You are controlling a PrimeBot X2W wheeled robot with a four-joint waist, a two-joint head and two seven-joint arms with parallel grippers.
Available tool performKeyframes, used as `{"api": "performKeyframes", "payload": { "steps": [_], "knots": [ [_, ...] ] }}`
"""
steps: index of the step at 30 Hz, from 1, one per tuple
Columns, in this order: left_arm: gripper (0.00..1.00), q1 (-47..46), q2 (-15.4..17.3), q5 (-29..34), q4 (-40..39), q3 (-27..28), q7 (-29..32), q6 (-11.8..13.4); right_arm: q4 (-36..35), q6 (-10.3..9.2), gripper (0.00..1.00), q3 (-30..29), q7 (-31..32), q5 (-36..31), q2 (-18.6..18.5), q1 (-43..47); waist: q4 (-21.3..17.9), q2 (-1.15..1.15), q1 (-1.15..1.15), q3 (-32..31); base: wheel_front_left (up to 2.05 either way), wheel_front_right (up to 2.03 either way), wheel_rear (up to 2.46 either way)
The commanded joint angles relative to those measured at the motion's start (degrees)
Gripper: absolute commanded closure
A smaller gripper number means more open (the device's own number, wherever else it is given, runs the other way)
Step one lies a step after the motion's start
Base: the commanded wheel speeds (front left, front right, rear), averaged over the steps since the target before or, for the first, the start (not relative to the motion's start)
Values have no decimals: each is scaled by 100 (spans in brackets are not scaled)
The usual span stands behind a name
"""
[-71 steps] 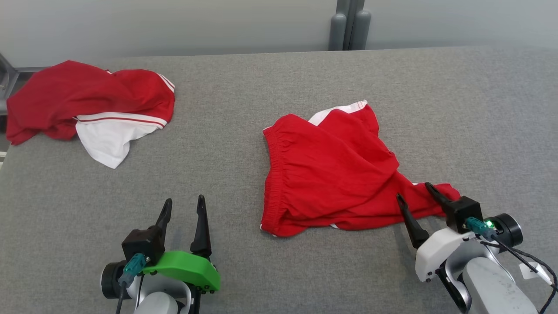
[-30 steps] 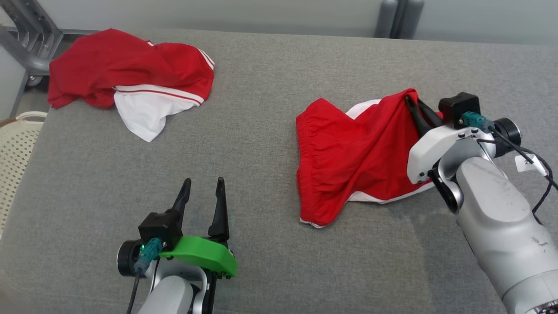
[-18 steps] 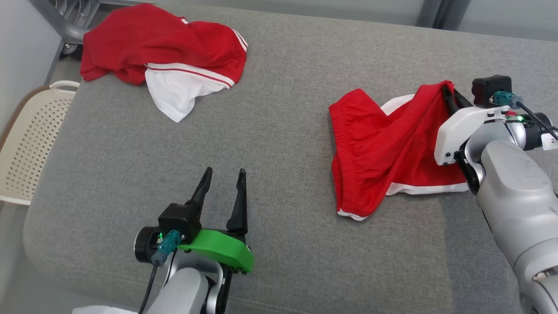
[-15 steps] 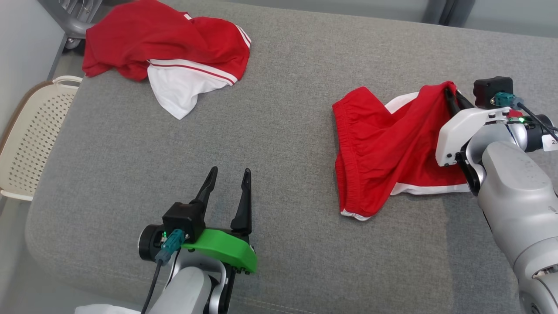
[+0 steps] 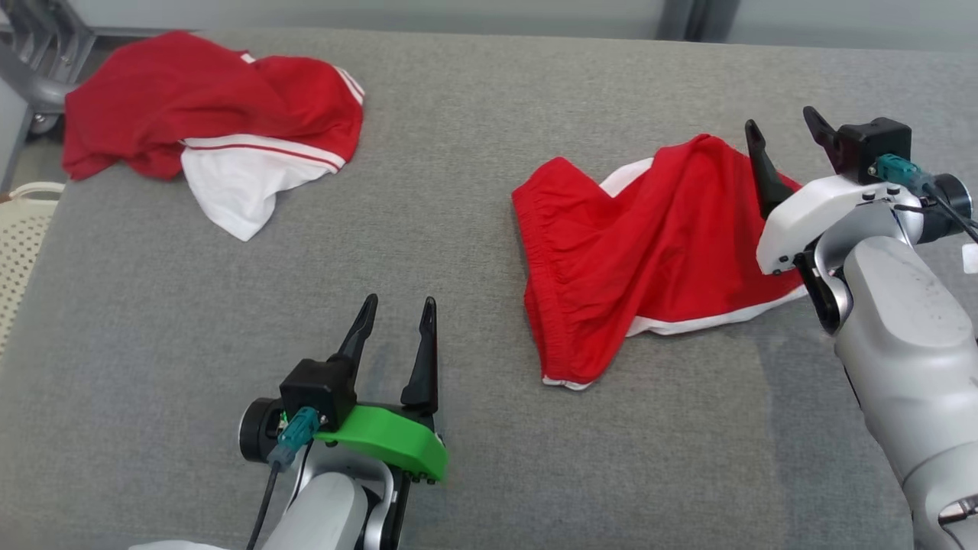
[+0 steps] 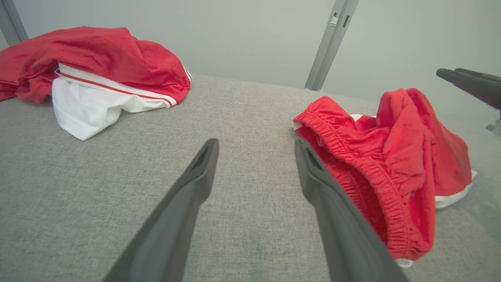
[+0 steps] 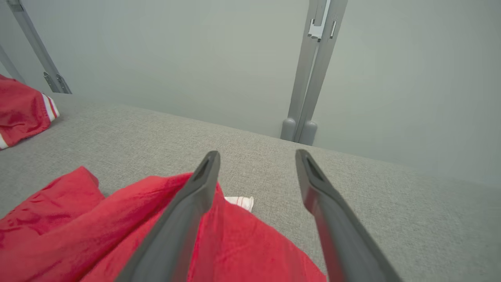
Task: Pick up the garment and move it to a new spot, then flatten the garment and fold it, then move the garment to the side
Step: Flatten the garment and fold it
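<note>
The garment, a pair of red shorts (image 5: pixel 642 244) with white trim, lies crumpled on the right half of the grey padded table (image 5: pixel 458 191). My right gripper (image 5: pixel 783 126) hovers over the shorts' far right edge, open, with nothing between its fingers. In the right wrist view the red fabric (image 7: pixel 117 227) lies below and left of the right gripper (image 7: pixel 256 154). My left gripper (image 5: pixel 397 305) stands open near the front, left of the shorts and apart from them. In the left wrist view the left gripper (image 6: pixel 254 143) is beside the elastic waistband of the shorts (image 6: pixel 391 164).
A second red and white garment (image 5: pixel 206 130) is heaped at the table's far left corner. A pale perforated basket (image 5: pixel 19 229) sits off the left edge. A grey metal post (image 7: pixel 313 70) rises behind the table's back edge.
My right gripper has opened and let go of the shorts' edge, and the raised fabric has sunk onto the table. The head camera has shifted. The left gripper stays open.
</note>
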Motion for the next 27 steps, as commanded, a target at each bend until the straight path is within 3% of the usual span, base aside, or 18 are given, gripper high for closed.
{"api": "performKeyframes", "payload": {
  "steps": [1, 11, 17, 27],
  "knots": [
    [0, 83, 36, 46, -30, 19, 4, -27, -333, 1, 0, 6, -18, 67, -86, 242, -427, 0, 0, -221, 0, 0, 0],
    [0, 338, 79, 25, -101, 217, 4, -19, -2114, 1, 0, -597, -18, -89, -115, 1643, -1068, 0, 0, -556, 0, 0, 0],
    [0, 590, 194, 65, -184, 422, 4, -28, -3148, 1, 0, -1054, -19, -372, 200, 2590, -1293, 0, 0, -733, 0, 0, 0],
    [0, 1227, 343, 179, -447, 820, 4, 30, -4252, 1, 0, -1471, -19, -695, 701, 3766, -1457, 0, 0, -986, 0, 0, 0]
  ]
}}
